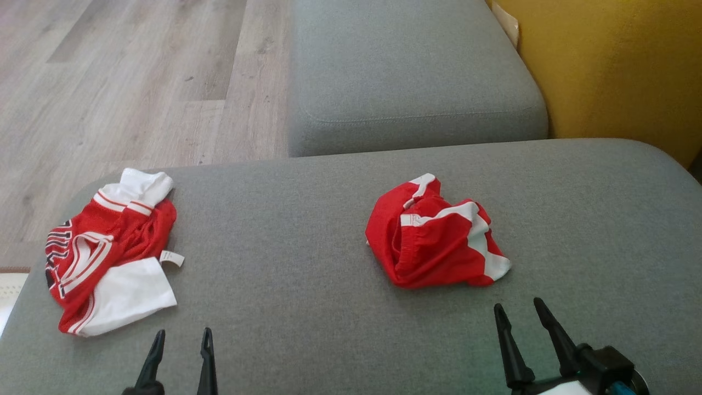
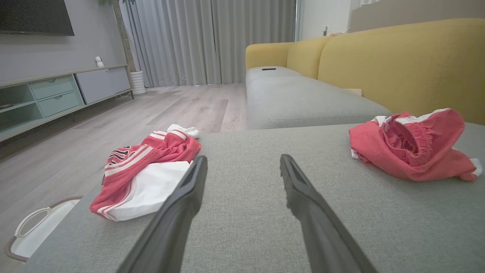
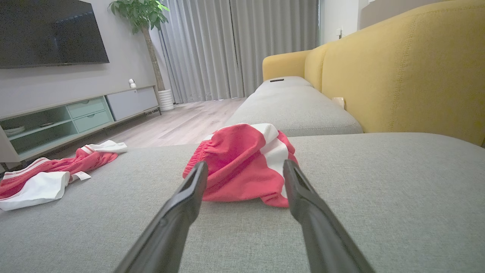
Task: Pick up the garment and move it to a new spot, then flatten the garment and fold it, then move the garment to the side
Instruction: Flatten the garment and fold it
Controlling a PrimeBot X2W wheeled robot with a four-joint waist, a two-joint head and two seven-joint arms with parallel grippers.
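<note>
Red shorts (image 1: 436,238) with white side panels lie crumpled on the grey cushion (image 1: 285,219), right of its middle, the elastic waistband gaping open in the left wrist view. Near them, on the robot's side, is the right gripper (image 1: 518,304), its 2 dark fingers spread and holding nothing. The left gripper (image 1: 184,331) is likewise spread and empty, near a red-and-white jersey (image 1: 109,252) bunched at the cushion's left edge, well apart from the shorts
</note>
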